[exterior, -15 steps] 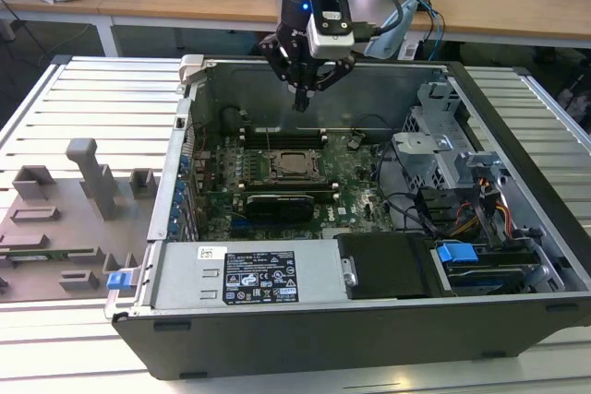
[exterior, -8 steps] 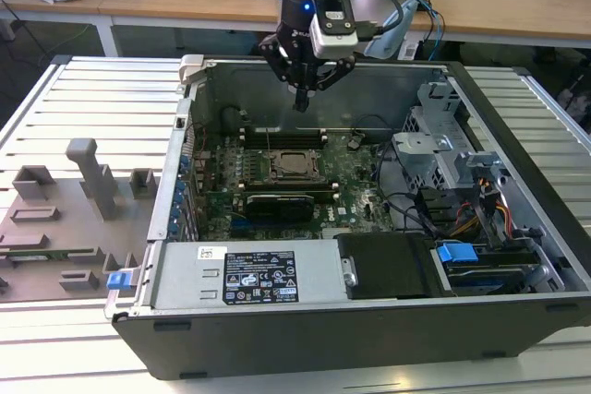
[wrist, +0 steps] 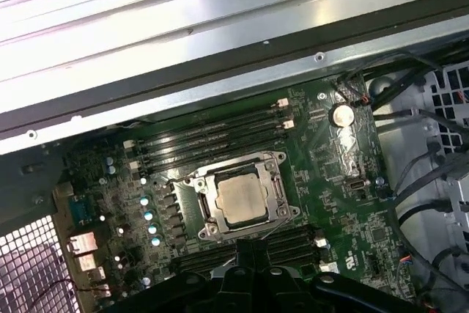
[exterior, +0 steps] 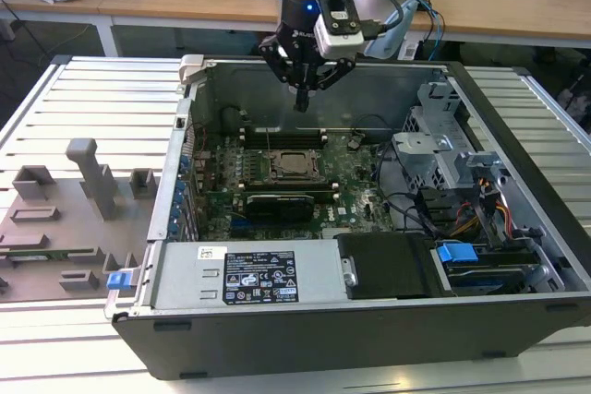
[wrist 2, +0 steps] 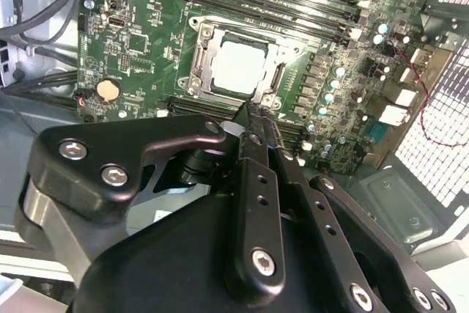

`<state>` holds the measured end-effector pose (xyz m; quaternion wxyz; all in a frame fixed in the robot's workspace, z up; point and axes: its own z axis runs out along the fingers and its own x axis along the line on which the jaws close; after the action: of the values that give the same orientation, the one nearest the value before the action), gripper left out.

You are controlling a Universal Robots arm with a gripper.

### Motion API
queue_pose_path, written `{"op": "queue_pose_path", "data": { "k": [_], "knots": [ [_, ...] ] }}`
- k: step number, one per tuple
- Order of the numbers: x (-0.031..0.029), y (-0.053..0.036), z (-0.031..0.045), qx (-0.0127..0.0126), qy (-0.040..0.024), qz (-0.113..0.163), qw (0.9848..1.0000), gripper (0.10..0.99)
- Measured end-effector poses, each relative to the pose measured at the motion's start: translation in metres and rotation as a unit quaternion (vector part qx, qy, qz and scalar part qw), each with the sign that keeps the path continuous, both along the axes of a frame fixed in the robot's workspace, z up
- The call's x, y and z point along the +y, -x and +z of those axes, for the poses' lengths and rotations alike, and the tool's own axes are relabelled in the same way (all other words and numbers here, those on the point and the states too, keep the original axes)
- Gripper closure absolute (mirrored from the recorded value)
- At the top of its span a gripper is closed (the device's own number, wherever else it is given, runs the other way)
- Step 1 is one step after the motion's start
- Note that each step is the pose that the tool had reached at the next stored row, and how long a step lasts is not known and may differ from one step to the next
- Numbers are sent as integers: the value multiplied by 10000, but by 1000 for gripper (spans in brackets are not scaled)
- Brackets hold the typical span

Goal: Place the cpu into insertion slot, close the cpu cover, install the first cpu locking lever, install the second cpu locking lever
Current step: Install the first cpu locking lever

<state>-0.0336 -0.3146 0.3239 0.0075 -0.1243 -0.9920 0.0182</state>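
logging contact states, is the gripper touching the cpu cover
Apart. In the exterior view the gripper hangs well above the cpu cover, a clear gap between.

little print is legible, even on the power supply label [exterior: 261,277].

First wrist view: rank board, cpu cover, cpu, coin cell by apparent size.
Largest to smallest:
1. board
2. cpu cover
3. cpu
4. coin cell
All sit at similar depth, so the order is safe.
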Motion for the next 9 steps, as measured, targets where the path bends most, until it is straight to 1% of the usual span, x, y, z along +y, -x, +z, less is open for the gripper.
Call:
{"op": "queue_pose_path", "data": {
  "k": [1, 2, 3, 4, 6, 7, 9],
  "knots": [
    [0, 0, 0, 0, -35, 115, 9999, 980],
    [0, 0, -1, -1, -112, 237, 9997, 980],
    [0, 0, -2, 0, -170, 405, 9990, 980],
    [0, 0, -2, 0, -193, 506, 9985, 980],
    [1, 0, -3, 4, -206, 726, 9971, 980],
    [0, 0, -3, 7, -216, 922, 9955, 980],
    [-1, 0, -3, 10, -236, 1128, 9933, 980]
  ]
}}
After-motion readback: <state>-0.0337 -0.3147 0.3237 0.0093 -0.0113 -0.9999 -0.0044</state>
